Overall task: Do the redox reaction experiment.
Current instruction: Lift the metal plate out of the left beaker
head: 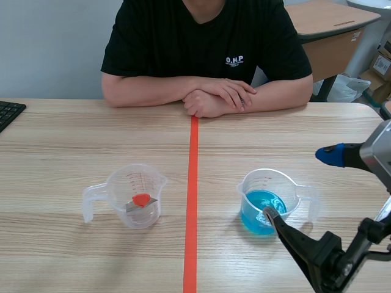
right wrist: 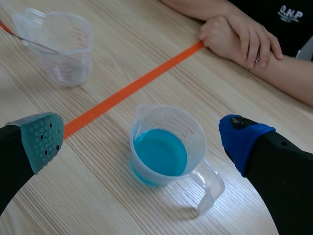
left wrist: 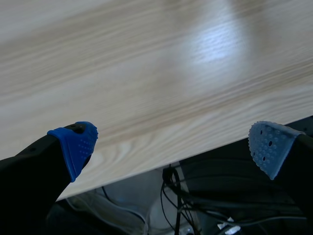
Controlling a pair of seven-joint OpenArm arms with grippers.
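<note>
Scene view first: two clear plastic jugs on the table, one either side of the orange tape line; the blue-liquid jug sits on the right, the other jug on the left, holding a grey metal strip with a red bit on top. The right hand hangs just by the blue jug, fingers spread wide, nothing in them; one pad looks to be right at the rim, but I can't tell if it touches. A person's folded hands rest at the far side; there's a keyboard off to the left.

Left wrist view: the left hand is wide apart and empty, out at the table's edge with cables below; no jugs here at all.

Right wrist view: the blue jug lies ahead of and between the open fingers, handle toward the blue-padded one.

My worry: that jug looks thin-walled, so a hard or off-centre squeeze could buckle it and slop the blue stuff, or a nudge at the rim could tip it. Only the scene view shows the whole red bit; only the right wrist view shows how the fingers straddle the jug.
</note>
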